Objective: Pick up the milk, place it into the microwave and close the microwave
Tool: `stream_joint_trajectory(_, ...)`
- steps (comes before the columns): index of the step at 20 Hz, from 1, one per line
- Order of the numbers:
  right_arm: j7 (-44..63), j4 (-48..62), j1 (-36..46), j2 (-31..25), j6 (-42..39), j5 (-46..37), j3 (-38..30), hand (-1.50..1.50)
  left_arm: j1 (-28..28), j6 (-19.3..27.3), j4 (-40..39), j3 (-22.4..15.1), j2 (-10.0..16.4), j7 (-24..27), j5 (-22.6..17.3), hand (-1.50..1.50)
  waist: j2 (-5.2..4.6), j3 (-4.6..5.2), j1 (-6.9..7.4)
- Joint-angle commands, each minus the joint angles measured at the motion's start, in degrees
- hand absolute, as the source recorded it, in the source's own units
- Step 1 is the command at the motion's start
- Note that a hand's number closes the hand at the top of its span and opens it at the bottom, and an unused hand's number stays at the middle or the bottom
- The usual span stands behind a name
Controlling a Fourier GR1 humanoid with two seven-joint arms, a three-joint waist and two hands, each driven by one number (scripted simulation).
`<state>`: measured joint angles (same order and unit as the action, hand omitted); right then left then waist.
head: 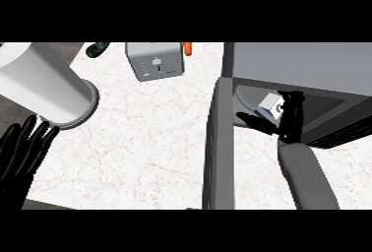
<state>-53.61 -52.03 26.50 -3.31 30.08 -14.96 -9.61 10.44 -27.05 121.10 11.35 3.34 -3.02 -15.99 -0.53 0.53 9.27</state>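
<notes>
1. The right hand (289,118) reaches into the open microwave (305,64) with its fingers curled round the milk (270,103). The milk is just inside the cavity, apparently to be set down there.
2. The microwave door (219,147) stands swung wide, leaving the arm room.
3. The left hand (22,147) rests over the tabletop (152,128) at lower left, fingers straight.
4. The milk looks tilted, its visible corner leaning toward the door. The hand hides the rest, so I cannot tell its long axis.

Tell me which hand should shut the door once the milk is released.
Left, probably: the left hand is open on the outer side of the door; the right hand is inside the microwave, holding the milk.
</notes>
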Motion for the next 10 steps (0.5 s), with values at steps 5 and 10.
stream_joint_trajectory(5, 13.68, 11.17, 7.89, -2.52, -5.62, 2.66, -3.05, -1.50, 0.06, 1.01, 0.26, -2.44, -2.01, 0.25, 2.45, -1.50, -2.13, -0.62, -0.39)
stream_joint_trajectory(10, 14.56, 11.85, 8.86, -0.59, -6.73, 4.23, -3.20, -1.50, -0.55, 2.33, -0.80, -3.31, -3.12, 0.11, 4.28, -1.50, -1.69, -0.62, -2.30)
